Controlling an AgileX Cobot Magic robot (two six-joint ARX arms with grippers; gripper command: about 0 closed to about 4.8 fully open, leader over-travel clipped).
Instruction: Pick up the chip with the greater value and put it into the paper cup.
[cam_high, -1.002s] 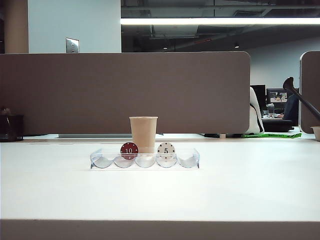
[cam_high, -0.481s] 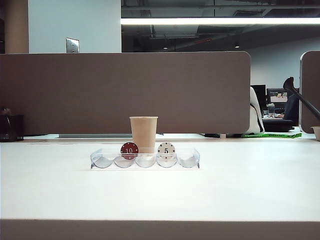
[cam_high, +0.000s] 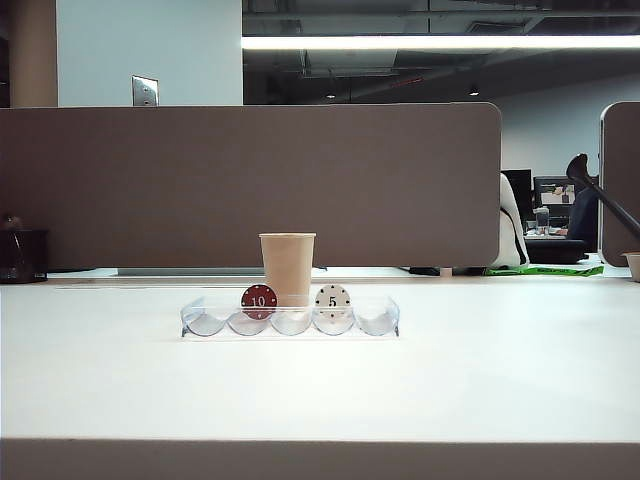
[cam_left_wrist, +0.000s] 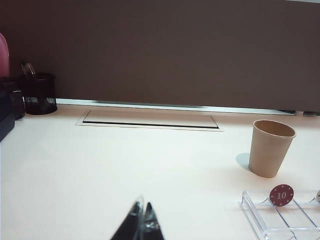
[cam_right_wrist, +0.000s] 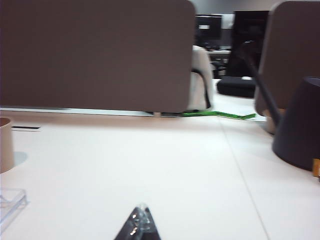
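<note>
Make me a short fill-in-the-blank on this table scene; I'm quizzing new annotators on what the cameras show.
1. The red chip in the clear rack is marked ___.
2. The white chip is marked ___.
3. The paper cup stands ___ the rack.
4. The left gripper and the right gripper are both ___.

Missing words: 10; 5; behind; shut

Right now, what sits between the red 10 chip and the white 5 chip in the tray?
In the exterior view, one empty slot of the clear tray separates the red 10 chip from the white 5 chip; the paper cup stands behind that gap.
</note>
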